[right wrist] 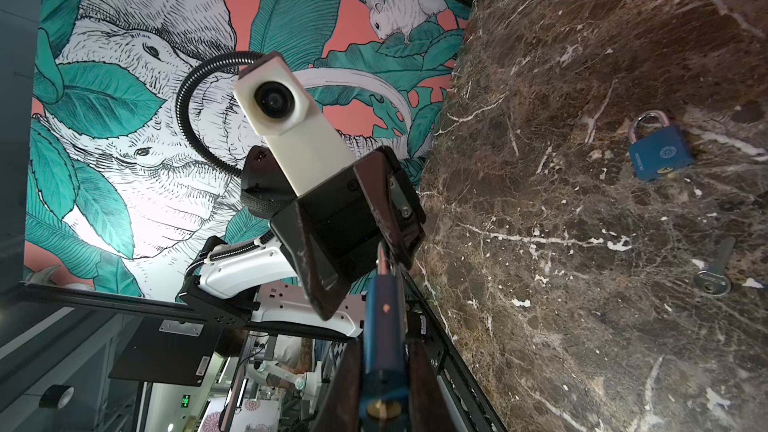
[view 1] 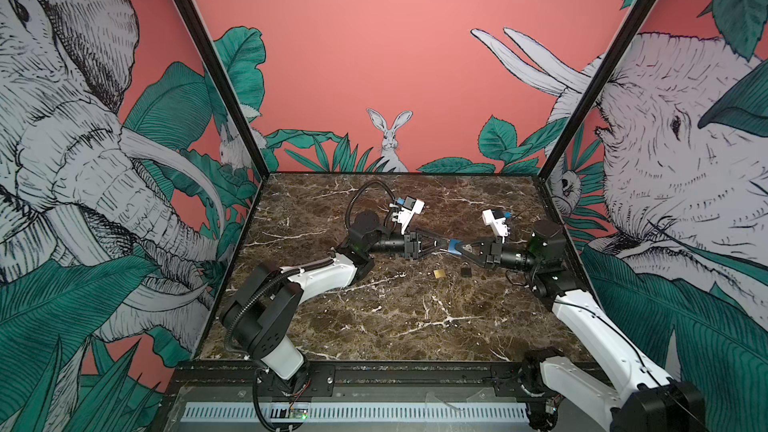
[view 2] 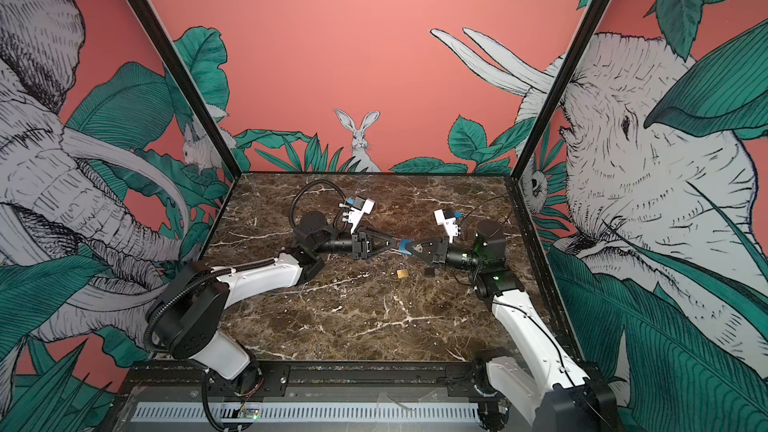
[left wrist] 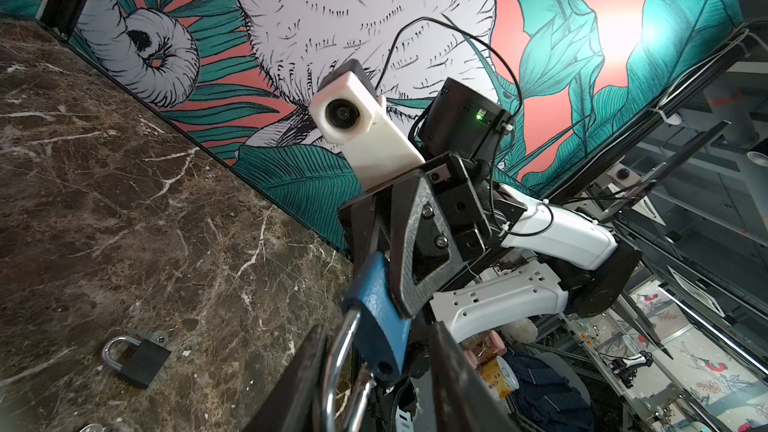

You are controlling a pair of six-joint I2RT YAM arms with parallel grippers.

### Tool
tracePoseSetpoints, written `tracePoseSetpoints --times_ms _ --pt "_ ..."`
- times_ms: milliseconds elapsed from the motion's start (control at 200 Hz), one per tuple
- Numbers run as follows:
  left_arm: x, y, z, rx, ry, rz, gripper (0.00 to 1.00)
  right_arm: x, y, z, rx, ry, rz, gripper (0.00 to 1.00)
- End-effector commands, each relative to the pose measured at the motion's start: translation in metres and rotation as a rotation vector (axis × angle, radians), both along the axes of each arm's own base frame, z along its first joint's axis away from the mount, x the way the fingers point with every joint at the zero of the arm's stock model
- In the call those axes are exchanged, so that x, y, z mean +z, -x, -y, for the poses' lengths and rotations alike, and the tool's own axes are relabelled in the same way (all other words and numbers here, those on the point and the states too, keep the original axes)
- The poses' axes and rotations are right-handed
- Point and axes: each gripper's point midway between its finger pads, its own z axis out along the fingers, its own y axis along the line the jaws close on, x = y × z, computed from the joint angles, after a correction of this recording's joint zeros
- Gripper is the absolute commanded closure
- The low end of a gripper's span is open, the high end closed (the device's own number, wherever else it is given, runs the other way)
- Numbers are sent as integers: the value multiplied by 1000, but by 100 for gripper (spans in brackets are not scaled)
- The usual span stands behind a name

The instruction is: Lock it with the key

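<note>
Right end effector [view 1: 456,247] is clamped on the blue padlock [right wrist: 384,326], held mid-air over the counter [view 1: 374,317]. Left end effector [view 1: 444,243] sits half-open around its shackle [left wrist: 337,367]. The key [right wrist: 712,274] is lying on the counter.

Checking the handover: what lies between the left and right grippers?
The blue padlock: body in the right gripper, shackle between the left gripper's fingers. Both top views and the left wrist view show it.
</note>
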Motion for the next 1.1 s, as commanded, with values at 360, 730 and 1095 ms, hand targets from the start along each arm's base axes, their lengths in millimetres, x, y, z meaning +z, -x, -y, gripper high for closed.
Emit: tracePoseSetpoints --times_ms 360,730,1095 --pt "7 6 -7 6 5 13 74 30 1 3 -6 5 175 100" --pt "6 6 -12 12 12 0 77 28 3 5 -15 19 189 100" --pt "16 6 -12 10 42 -16 96 17 6 5 -4 52 195 100"
